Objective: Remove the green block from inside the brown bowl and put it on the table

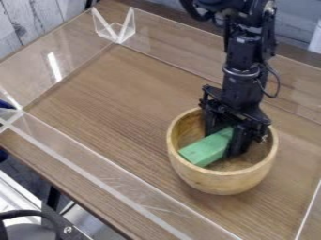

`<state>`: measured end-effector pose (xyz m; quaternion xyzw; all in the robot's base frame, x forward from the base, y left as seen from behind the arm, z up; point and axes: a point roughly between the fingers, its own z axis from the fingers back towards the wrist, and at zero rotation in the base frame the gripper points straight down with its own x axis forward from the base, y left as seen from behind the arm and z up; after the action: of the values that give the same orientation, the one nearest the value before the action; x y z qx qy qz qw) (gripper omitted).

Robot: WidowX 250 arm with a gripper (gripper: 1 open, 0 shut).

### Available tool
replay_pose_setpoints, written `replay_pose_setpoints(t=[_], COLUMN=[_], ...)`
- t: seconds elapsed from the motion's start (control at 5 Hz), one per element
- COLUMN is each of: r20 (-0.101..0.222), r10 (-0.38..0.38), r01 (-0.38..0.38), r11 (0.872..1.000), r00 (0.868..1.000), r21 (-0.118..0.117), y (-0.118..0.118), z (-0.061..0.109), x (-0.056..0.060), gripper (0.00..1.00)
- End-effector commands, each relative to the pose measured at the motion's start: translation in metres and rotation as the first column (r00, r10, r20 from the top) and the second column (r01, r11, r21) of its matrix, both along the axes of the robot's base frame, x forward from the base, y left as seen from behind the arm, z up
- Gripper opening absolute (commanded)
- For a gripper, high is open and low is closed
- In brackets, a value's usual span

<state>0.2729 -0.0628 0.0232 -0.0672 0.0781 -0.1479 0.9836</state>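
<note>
1. Pincer (pixel 235 141) reached almost straight down into the brown bowl (pixel 201 174), clenched on the green block (pixel 207 148).
2. Between its fingers sat the block's upper end; the rest slanted down-left inside the bowl.
3. Bowl rested on the table (pixel 113 94).

Green block (pixel 207 149) tilted inside round wooden brown bowl (pixel 220 178), on table (pixel 113 103).

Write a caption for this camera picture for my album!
Black robot pincer shut on the bright green rectangular block inside the round light-brown wooden bowl.
</note>
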Motion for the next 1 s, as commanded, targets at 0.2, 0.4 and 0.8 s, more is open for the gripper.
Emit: replay_pose_setpoints(t=[0.2,0.4,0.8], r20=[-0.001,0.003,-0.009], r10=[0.009,0.018,0.074], r01=[-0.009,-0.018,-0.074], r11=[1.0,1.0,0.997], r00=[1.0,1.0,0.997], r21=[0.001,-0.008,-0.009], y=[0.002,0.001,0.001], z=[0.003,0.005,0.014], x=[-0.006,-0.007,-0.005], gripper=[0.0,0.0,0.0])
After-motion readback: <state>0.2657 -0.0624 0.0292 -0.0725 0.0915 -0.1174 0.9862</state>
